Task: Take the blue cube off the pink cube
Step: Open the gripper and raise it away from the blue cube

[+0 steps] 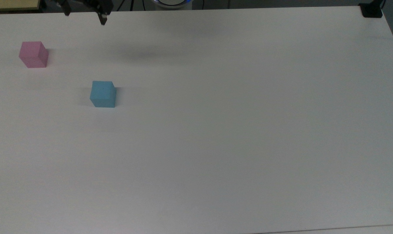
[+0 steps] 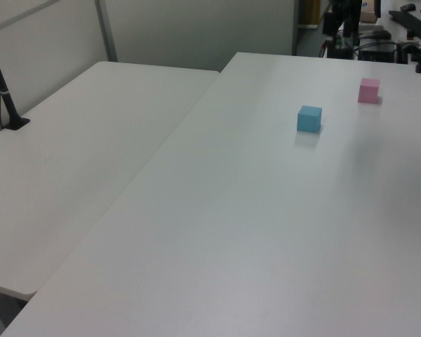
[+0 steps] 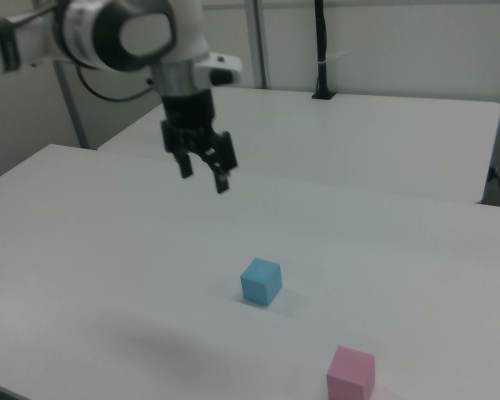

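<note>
I am watching the blue cube sitting flat on the white table, well apart from the pink cube — the two are not touching, each resting on the tabletop by itself. In the right view the gripper is hanging high above the table, its two black fingers spread apart and holding nothing. In the top view the gripper is showing at the upper edge, up and to the top view's left of the blue cube.

I am judging the unstacking done, with only the retreat in hand. Doing it well means I am keeping the arm high and steering it away from both cubes, with the fingers parted so nothing gets nudged.

The blue cube is standing upright on one face, turned slightly so that in the right view a corner is pointing toward the lens. Being a cube, it has no long axis — all its edges look equal.
</note>
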